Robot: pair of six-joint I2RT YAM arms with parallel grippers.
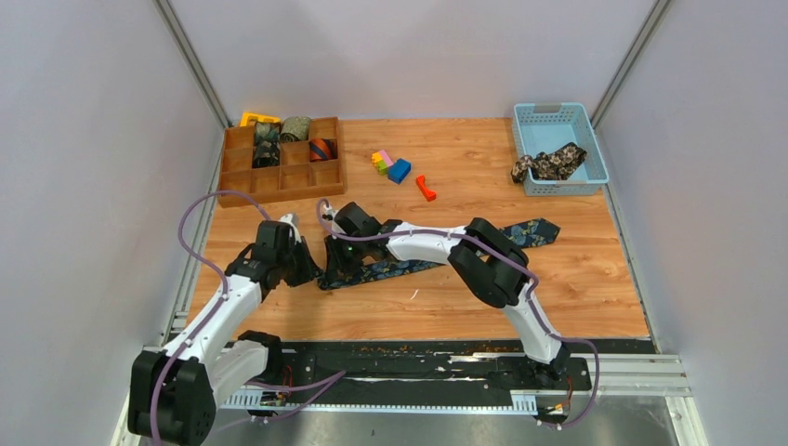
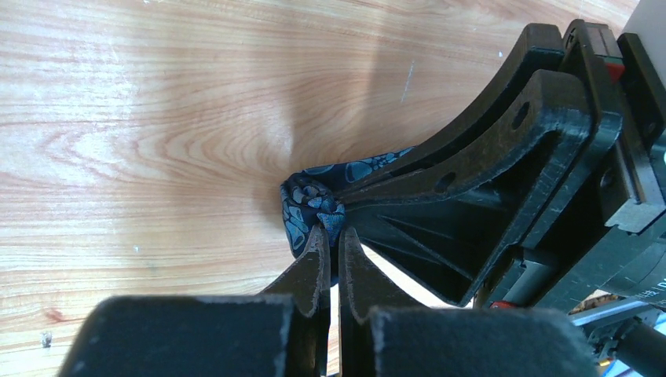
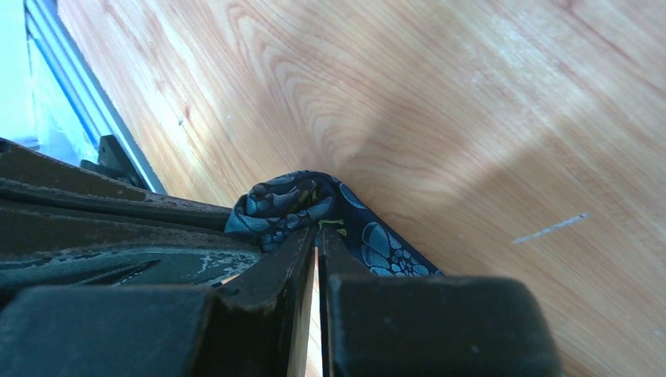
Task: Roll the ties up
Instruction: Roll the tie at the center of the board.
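A navy paisley tie (image 1: 409, 267) lies flat across the wooden table (image 1: 540, 268), its wide pointed end (image 1: 537, 230) at the right. Its narrow left end is bunched into a small fold (image 2: 308, 206), also seen in the right wrist view (image 3: 283, 203). My left gripper (image 1: 311, 269) is shut on that fold from the left, fingertips (image 2: 320, 243) pinching the cloth. My right gripper (image 1: 336, 263) is shut on the same fold from the other side (image 3: 316, 236). A black-tan floral tie (image 1: 548, 164) lies in the blue basket (image 1: 589, 139). Several rolled ties (image 1: 295, 128) sit in the wooden divider tray (image 1: 229, 177).
Small coloured plastic blocks (image 1: 391, 164) and a red piece (image 1: 426, 188) lie behind the grippers at mid table. The tray stands back left, the basket back right. The table's left edge is some way left of the left gripper. Grey walls enclose the table.
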